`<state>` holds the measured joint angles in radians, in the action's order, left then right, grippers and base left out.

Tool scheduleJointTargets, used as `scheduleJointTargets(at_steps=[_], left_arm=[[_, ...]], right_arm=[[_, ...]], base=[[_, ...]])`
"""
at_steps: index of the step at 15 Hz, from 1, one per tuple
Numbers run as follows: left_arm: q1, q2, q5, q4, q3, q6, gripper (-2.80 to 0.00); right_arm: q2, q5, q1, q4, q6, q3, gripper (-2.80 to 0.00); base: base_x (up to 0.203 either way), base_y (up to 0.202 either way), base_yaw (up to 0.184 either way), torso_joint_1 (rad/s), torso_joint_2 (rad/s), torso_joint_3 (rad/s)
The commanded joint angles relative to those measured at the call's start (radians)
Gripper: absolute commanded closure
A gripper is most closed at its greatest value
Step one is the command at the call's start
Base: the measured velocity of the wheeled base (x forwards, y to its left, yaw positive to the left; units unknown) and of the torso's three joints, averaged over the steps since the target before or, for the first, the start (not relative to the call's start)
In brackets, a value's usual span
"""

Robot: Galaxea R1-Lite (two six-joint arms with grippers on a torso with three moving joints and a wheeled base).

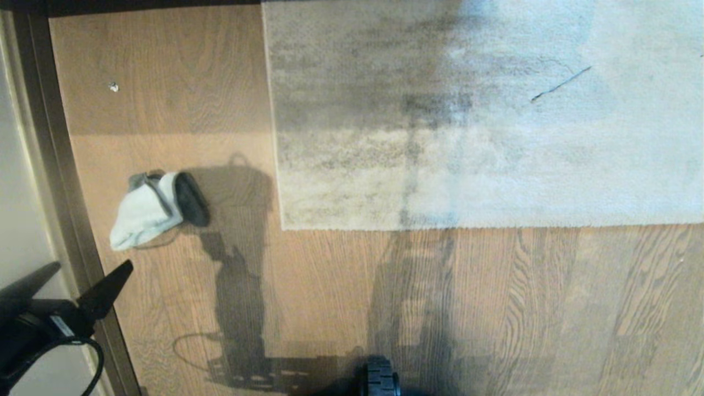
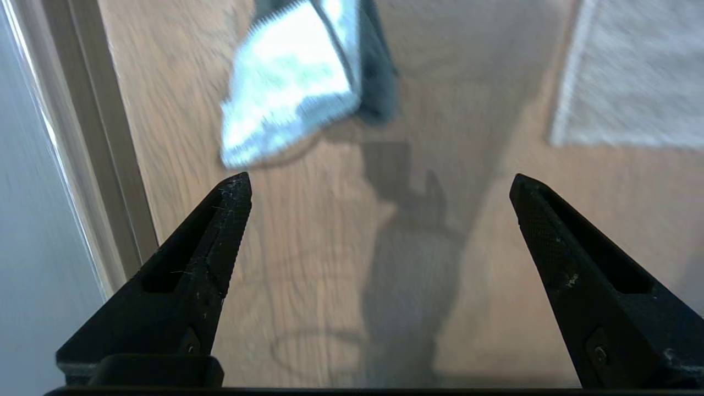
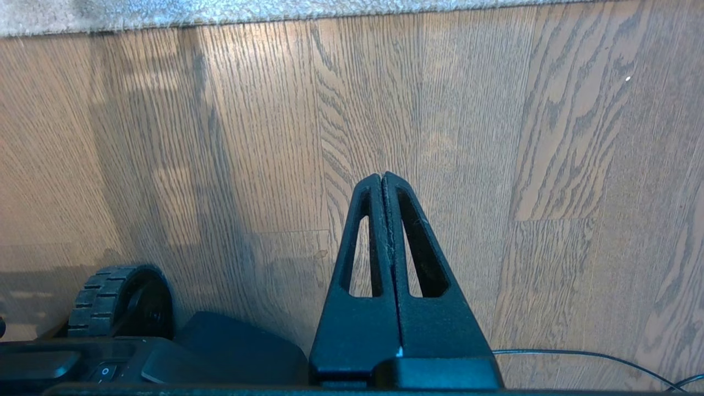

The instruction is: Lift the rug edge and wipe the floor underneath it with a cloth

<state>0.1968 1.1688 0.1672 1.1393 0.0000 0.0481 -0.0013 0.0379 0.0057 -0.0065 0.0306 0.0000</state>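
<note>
We see the left gripper [image 1: 82, 283] hanging wide open and empty at the wall side of the floor [image 1: 330, 308], above the dark skirting strip [image 1: 66, 192], with the cloth [image 1: 148, 212] lying crumpled on the planks a little way beyond its fingertips. The rug [image 1: 484, 121] lies flat, its near-left corner [image 1: 283, 226] well apart from the cloth, across a band of bare wood.

We judge the step in hand to be fetching the cloth. To do it well, we would bring the spread jaws down over the bunched pale fold, not the thin darker flap [image 1: 191, 199] at its side, and close only once both tips bracket the fabric, so it does not skate across the smooth boards.

The left arm reaches in low from the near-left, fingers angled forward and down towards the cloth. The right gripper [image 3: 383, 179] hangs parked over bare floor near the rug's front edge [image 3: 220, 14], fingers pressed together on nothing, beside the base wheel [image 3: 118, 300].
</note>
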Motion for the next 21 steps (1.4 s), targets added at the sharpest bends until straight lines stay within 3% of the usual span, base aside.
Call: scheduleJointTargets(at_steps=[1,8,12,13,17,21], left_arm=[[-0.022,-0.223,0.002,-0.169,-0.001,0.000,-2.80],[-0.058,-0.666,0.022,-0.731,-0.046,-0.001,-2.80],[-0.059,-0.788,0.028,-0.877,-0.052,-0.001,-2.80],[-0.059,-0.808,0.028,-0.896,-0.051,-0.001,0.00],[-0.059,-0.893,0.023,-0.974,-0.050,0.001,0.00],[-0.058,-0.894,0.022,-0.981,-0.040,0.000,0.00]], right_arm=[[0.001,0.000,0.000,0.000,0.000,0.000,0.00],[0.001,0.000,0.000,0.010,0.000,0.000,0.00],[0.001,0.000,0.000,0.000,0.000,0.000,0.00],[0.001,0.000,0.000,0.000,0.000,0.000,0.00],[0.001,0.000,0.000,0.000,0.000,0.000,0.00],[0.001,0.000,0.000,0.000,0.000,0.000,0.00]], base=[[0.000,0.000,0.000,0.000,0.00,0.000],[0.000,0.000,0.000,0.000,0.00,0.000],[0.000,0.000,0.000,0.000,0.00,0.000],[0.000,0.000,0.000,0.000,0.00,0.000],[0.000,0.000,0.000,0.000,0.00,0.000],[0.000,0.000,0.000,0.000,0.00,0.000]])
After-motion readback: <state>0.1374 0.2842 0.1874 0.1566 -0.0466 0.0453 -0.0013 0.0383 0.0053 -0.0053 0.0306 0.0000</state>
